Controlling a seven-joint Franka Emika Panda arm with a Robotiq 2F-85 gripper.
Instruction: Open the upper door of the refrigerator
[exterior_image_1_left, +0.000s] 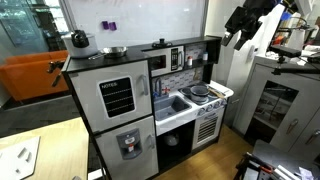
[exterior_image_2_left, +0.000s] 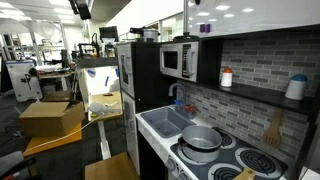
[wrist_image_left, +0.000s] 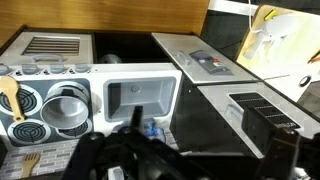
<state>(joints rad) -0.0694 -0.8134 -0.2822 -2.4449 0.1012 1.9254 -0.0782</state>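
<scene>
The refrigerator (exterior_image_1_left: 110, 110) is a tall black-framed toy fridge at the left end of the play kitchen. Its upper door (exterior_image_1_left: 115, 98) is grey with a black lined panel and a vertical silver handle, and it is shut. The wrist view looks down on the upper door (wrist_image_left: 258, 108) at the right. In an exterior view the refrigerator (exterior_image_2_left: 140, 72) shows from the side. My gripper (exterior_image_1_left: 232, 38) hangs high above the stove end, far from the fridge. In the wrist view its dark, blurred fingers (wrist_image_left: 200, 140) are spread with nothing between them.
A shorter grey door with a dispenser (exterior_image_1_left: 128, 145) sits below the upper door. A microwave (exterior_image_2_left: 178, 60), sink (exterior_image_1_left: 178, 103) and stovetop with a pot (exterior_image_2_left: 200, 138) stand beside the fridge. A kettle (exterior_image_1_left: 79, 39) sits on top. A cardboard box (exterior_image_2_left: 50, 118) lies nearby.
</scene>
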